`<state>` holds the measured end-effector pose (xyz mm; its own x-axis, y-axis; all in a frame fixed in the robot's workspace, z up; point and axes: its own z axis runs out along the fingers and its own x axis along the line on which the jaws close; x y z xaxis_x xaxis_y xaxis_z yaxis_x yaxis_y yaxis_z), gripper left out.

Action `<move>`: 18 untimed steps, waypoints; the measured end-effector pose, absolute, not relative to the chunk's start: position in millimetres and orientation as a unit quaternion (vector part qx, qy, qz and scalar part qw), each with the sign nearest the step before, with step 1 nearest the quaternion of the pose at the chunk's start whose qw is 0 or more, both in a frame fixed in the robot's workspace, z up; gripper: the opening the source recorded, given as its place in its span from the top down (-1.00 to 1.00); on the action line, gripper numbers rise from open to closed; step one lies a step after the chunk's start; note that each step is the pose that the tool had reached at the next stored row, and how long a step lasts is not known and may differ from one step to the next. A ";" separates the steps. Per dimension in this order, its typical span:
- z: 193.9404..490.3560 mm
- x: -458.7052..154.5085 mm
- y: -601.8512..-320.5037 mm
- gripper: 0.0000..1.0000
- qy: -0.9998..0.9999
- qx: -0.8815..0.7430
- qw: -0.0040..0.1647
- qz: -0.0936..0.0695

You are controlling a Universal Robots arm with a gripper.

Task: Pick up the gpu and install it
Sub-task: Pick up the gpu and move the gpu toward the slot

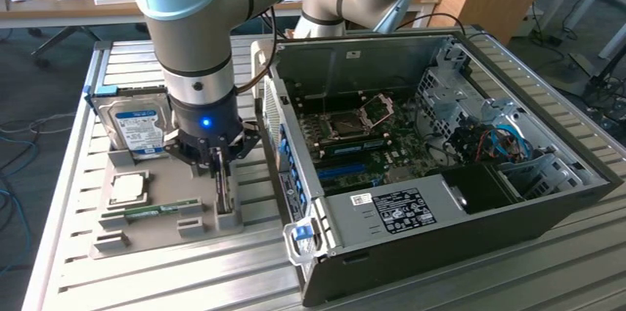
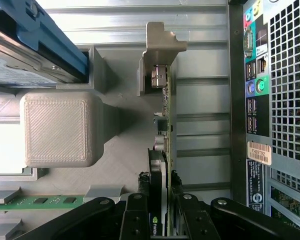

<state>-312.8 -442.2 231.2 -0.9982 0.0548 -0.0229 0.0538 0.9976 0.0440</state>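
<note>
The gpu (image 1: 226, 195) stands on edge in a slot of the grey printed holder tray (image 1: 166, 241), a thin dark card seen edge-on in the wrist view (image 2: 163, 130). My gripper (image 1: 219, 172) has come straight down over it. In the wrist view the gripper (image 2: 160, 220) straddles the card's near end, with one finger (image 2: 136, 210) against its dark cooler side and the other against its green board side. The gripper is shut on the card, which still sits in its slot. The open computer case (image 1: 440, 142) lies to the exterior view's right, its motherboard (image 1: 362, 142) exposed.
A blue-labelled hard drive (image 1: 137, 127) stands in the tray behind the gripper. A processor chip (image 1: 127, 188) and a green memory stick (image 1: 157, 212) lie in the tray. The case's rear port panel (image 2: 255, 90) is close beside the card. The ribbed metal table (image 1: 146, 282) carries everything.
</note>
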 end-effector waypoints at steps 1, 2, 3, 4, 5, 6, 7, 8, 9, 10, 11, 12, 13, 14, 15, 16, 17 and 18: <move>231.1 -312.8 -442.2 0.47 0.999 0.027 0.012 0.022; 231.2 -312.8 -442.2 0.47 0.999 0.027 0.012 0.022; 231.1 -312.8 -442.2 0.47 0.999 0.027 0.012 0.022; 231.2 -312.7 -442.2 0.47 0.999 0.027 0.012 0.022; 231.6 -312.7 -442.1 0.47 0.999 0.027 0.012 0.022; 232.5 -312.7 -442.1 0.47 0.999 0.027 0.012 0.022; 234.0 -312.8 -442.2 0.47 0.999 0.027 0.012 0.022; 235.4 -312.8 -442.2 0.47 0.999 0.027 0.012 0.022; 237.0 -312.8 -442.2 0.47 0.999 0.027 0.012 0.022; 238.9 -312.8 -442.2 0.47 0.999 0.027 0.012 0.022; 241.0 -312.7 -442.2 0.47 0.999 0.027 0.012 0.022; 243.2 -312.8 -442.2 0.47 0.999 0.027 0.012 0.022; 245.4 -312.8 -442.2 0.47 0.999 0.027 0.012 0.022; 247.7 -312.8 -442.2 0.47 0.999 0.027 0.012 0.022; 249.8 -312.8 -442.2 0.47 0.999 0.027 0.012 0.022; 252.0 -312.8 -442.2 0.47 0.999 0.027 0.012 0.022; 254.2 -312.8 -442.2 0.47 0.999 0.027 0.012 0.022; 256.6 -312.8 -442.2 0.47 0.999 0.027 0.012 0.022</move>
<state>-312.8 -442.2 256.6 -0.9982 0.0549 -0.0229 0.0538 0.9976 0.0441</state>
